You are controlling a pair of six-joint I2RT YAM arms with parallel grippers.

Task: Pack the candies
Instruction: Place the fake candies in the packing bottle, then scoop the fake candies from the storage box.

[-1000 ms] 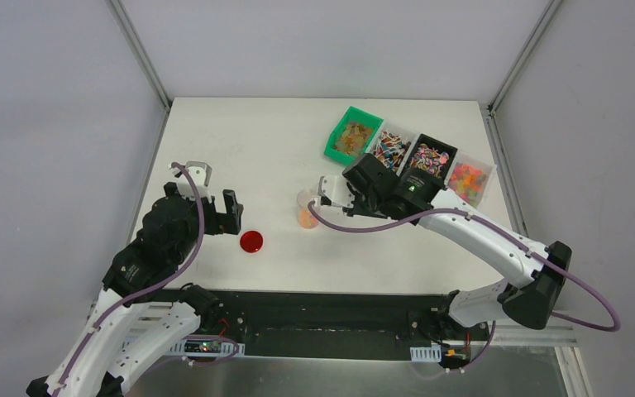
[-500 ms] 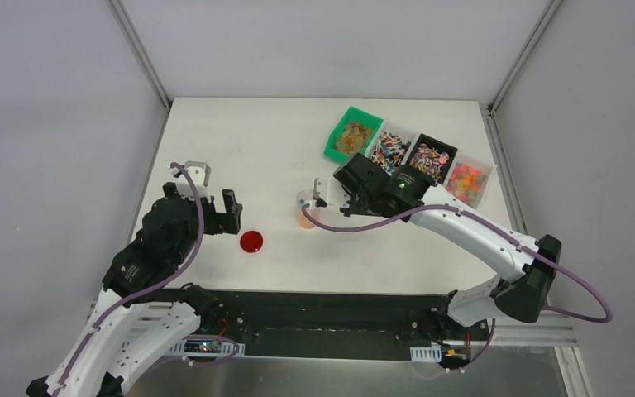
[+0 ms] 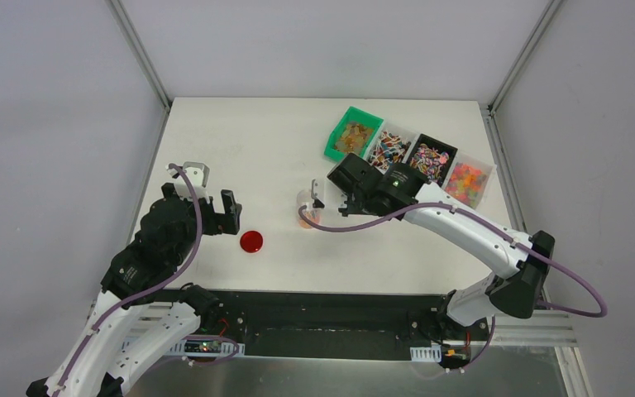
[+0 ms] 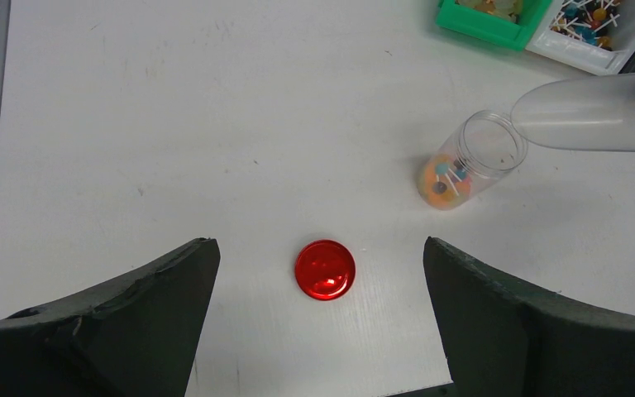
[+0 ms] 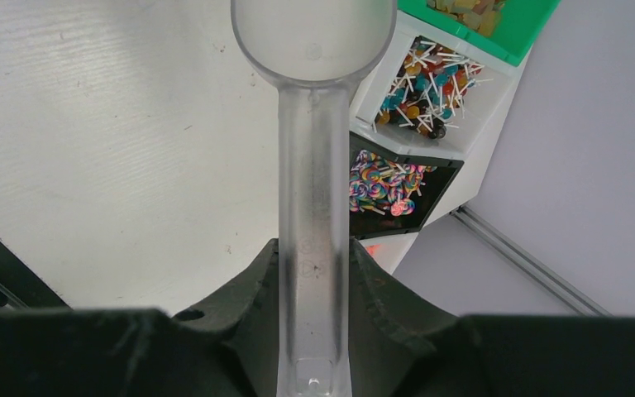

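Clearly from left wrist, candies (image 4: 442, 180) in jar (image 4: 488, 157); right pincer (image 5: 314, 285) clamped on scoop (image 5: 312, 149), left pincer (image 4: 319, 241) apart.

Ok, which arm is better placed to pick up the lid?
Left. The left gripper is open and aimed at the lid; the right gripper is shut on the scoop by the jar.

Pretty clearly a robotics lab test cell, not anyone's kitchen. A bare white table (image 3: 240, 149) sits boxed in by blank grey panels (image 3: 50, 124) on aluminium frame posts (image 3: 139, 51). The left arm (image 3: 145, 265) and right arm (image 3: 471, 236) are bolted to a black base rail (image 3: 331, 308), with purple cables (image 3: 583, 289) looping loose and a bare circuit board (image 3: 202, 346) showing. The candies (image 3: 468, 179) sit sorted in a tidy row of bins (image 3: 333, 141).
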